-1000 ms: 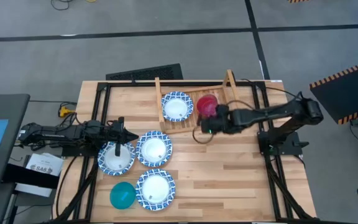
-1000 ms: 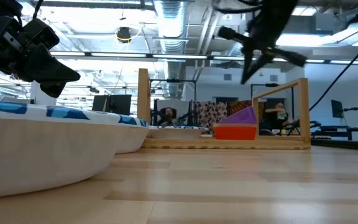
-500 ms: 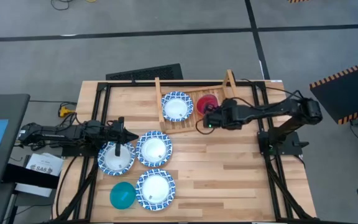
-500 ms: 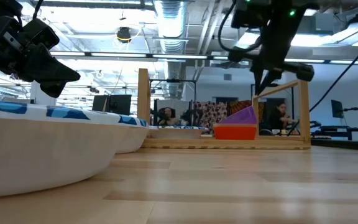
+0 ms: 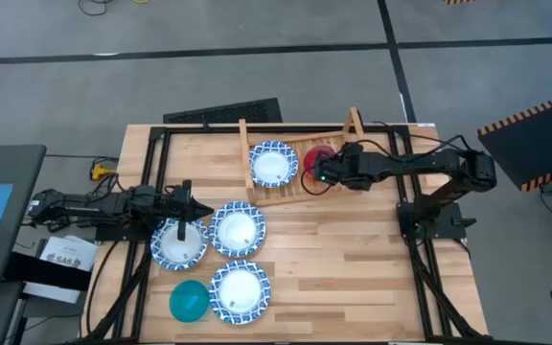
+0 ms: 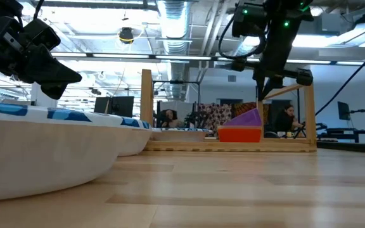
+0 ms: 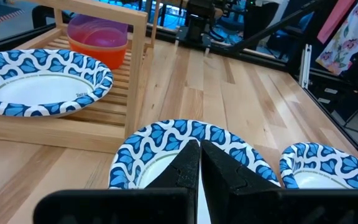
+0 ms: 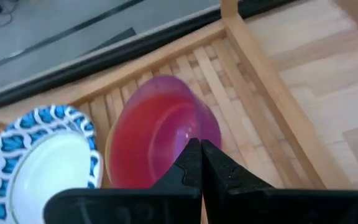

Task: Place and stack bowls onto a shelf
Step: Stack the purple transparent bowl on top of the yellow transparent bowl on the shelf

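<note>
The wooden shelf (image 5: 290, 190) stands at the table's far middle. On its slats sit one blue-rimmed white bowl (image 5: 273, 164) and a purple bowl (image 8: 166, 124) nested in an orange bowl (image 6: 239, 134). My right gripper (image 8: 197, 155) is shut and empty, pointing down just above the purple bowl's near rim. Three more blue-rimmed bowls (image 5: 238, 230) and a teal bowl (image 5: 188, 300) sit on the table at the near left. My left gripper (image 7: 199, 155) is shut and empty, hovering over the leftmost bowl (image 5: 178, 246). The yellow bowl is out of view.
The shelf's two upright side boards (image 6: 146, 107) flank the bowls on it. Black metal frame rails (image 5: 156, 163) run along the table's left, right and far sides. Bare tabletop (image 5: 353, 268) lies at the near right.
My right gripper has moved toward the table's far edge, from over the tabletop in front of the shelf to over the purple bowl on the shelf. The bowls have stayed where they were.
</note>
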You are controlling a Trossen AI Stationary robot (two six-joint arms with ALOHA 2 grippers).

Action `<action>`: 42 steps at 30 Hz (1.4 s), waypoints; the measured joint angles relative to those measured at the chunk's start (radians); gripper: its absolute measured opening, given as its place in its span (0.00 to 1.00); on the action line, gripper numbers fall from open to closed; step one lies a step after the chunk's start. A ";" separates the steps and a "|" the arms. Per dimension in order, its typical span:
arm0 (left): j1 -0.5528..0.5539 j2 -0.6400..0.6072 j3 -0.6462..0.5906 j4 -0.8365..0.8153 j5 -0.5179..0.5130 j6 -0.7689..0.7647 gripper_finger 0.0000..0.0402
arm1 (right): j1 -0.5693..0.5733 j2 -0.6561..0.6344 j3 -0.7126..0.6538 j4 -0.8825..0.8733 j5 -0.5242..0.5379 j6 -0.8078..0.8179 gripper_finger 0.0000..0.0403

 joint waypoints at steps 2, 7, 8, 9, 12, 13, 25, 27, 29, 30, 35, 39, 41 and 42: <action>0.000 0.000 0.000 0.000 0.000 0.000 0.00 | 0.000 -0.001 -0.009 0.000 0.001 0.001 0.04; 0.000 0.000 0.000 0.000 0.000 0.000 0.00 | -0.001 -0.001 -0.024 0.003 -0.033 -0.005 0.04; 0.000 0.000 0.000 0.000 0.000 0.000 0.00 | -0.001 -0.002 -0.024 0.004 -0.044 -0.021 0.04; 0.000 0.000 0.000 0.000 0.000 0.000 0.00 | 0.005 -0.001 -0.024 0.006 -0.047 -0.036 0.04; 0.000 0.000 0.000 0.000 0.000 0.000 0.00 | 0.032 0.003 -0.008 0.003 -0.056 -0.053 0.04; 0.000 0.000 0.000 0.000 0.000 0.000 0.00 | 0.039 0.003 0.001 0.005 -0.062 -0.052 0.04; 0.000 0.000 0.000 0.000 0.000 0.000 0.00 | 0.063 0.004 0.009 0.187 -0.126 -0.439 0.04; 0.000 0.000 0.000 0.000 0.000 0.000 0.00 | 0.037 0.004 -0.013 0.201 -0.160 -0.513 0.04; 0.000 0.000 0.000 0.000 0.000 0.000 0.00 | 0.011 0.004 -0.042 0.239 -0.214 -0.572 0.04; 0.000 0.000 0.000 0.000 0.000 0.000 0.00 | 0.001 0.004 -0.053 0.267 -0.238 -0.599 0.04; 0.000 0.000 0.000 0.000 0.000 0.000 0.00 | -0.019 0.004 -0.130 0.431 -0.265 -0.647 0.04; 0.000 0.000 0.000 0.000 0.000 0.000 0.00 | -0.020 0.003 -0.180 0.473 -0.262 -0.652 0.04; 0.000 0.000 0.000 0.000 0.000 0.000 0.00 | -0.020 0.003 -0.193 0.485 -0.261 -0.657 0.04; 0.000 0.000 0.000 0.000 0.000 0.000 0.00 | -0.019 0.003 -0.193 0.502 -0.259 -0.670 0.04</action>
